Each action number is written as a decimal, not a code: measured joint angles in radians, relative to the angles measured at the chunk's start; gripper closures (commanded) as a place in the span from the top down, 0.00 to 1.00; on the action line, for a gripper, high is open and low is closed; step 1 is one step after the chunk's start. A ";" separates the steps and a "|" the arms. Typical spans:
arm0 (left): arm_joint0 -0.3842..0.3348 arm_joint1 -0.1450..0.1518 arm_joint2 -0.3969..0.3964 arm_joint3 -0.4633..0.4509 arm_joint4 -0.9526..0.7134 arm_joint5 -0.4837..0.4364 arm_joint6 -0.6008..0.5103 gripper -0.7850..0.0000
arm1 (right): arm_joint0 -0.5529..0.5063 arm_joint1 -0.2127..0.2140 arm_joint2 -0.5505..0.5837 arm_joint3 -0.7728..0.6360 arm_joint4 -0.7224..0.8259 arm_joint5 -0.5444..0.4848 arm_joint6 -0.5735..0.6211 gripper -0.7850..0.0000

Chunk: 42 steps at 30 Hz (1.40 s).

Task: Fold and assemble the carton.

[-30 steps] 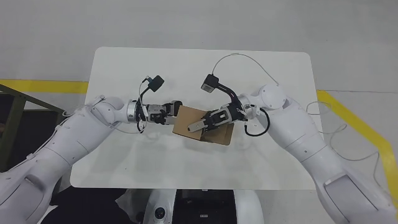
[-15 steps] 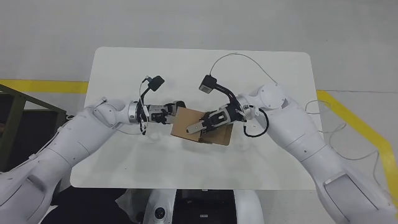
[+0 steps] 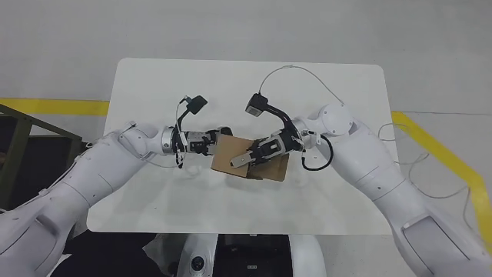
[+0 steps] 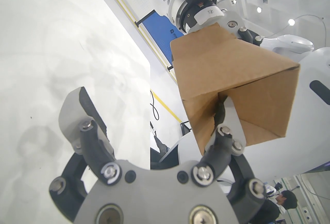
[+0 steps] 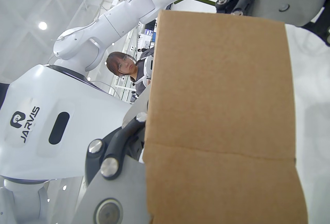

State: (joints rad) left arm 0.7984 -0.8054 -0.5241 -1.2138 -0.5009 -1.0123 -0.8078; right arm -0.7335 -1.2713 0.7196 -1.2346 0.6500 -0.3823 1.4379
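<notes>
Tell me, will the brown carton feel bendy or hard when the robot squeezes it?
Probably bendy: the carton is thin cardboard with fold creases, so its walls likely flex. Likely light too, since it looks hollow. Its open end might squash easily.

Both arms are bent inward and meet at the carton (image 3: 270, 169), the left arm (image 3: 115, 152) coming at its one end and the right arm (image 3: 360, 152) at the other. The left gripper (image 4: 154, 100) is spread wide, one finger (image 4: 228, 116) tucked into the carton's open end and the other clear of it. The right gripper (image 3: 244, 156) lies across the carton's top, clamped on a panel.
</notes>
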 measured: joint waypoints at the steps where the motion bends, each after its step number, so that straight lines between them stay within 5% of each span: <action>1: 0.000 0.002 -0.004 0.006 0.000 0.000 0.000 1.00 | 0.000 0.001 0.001 0.001 0.001 0.000 0.000 0.00; 10: 0.034 0.032 -0.092 0.018 0.013 0.000 0.000 1.00 | 0.004 0.009 -0.001 0.015 -0.004 0.017 0.017 0.00; 19: 0.137 0.047 -0.306 -0.098 0.187 0.000 0.081 1.00 | 0.052 0.013 -0.022 0.075 -0.003 0.093 0.093 0.00; 27: 0.277 0.039 -0.508 -0.227 0.703 0.000 0.465 1.00 | 0.129 0.014 -0.110 0.181 0.017 0.098 0.098 0.00; 35: 0.336 0.043 -0.502 -0.198 1.434 0.000 1.093 1.00 | 0.178 -0.001 -0.153 0.257 0.052 0.093 0.093 0.00; 38: 0.335 0.043 -0.502 -0.198 1.533 0.000 1.130 1.00 | 0.180 -0.001 -0.154 0.258 0.046 0.092 0.093 0.00; 42: 0.335 0.043 -0.503 -0.199 1.431 0.000 1.087 1.00 | 0.180 -0.001 -0.154 0.258 0.047 0.092 0.093 0.00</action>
State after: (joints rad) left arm 1.1338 -0.7622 -1.0268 -1.4126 0.9305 -1.0123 0.2794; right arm -0.5540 -1.2723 0.5655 -0.9764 0.6967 -0.2900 1.5306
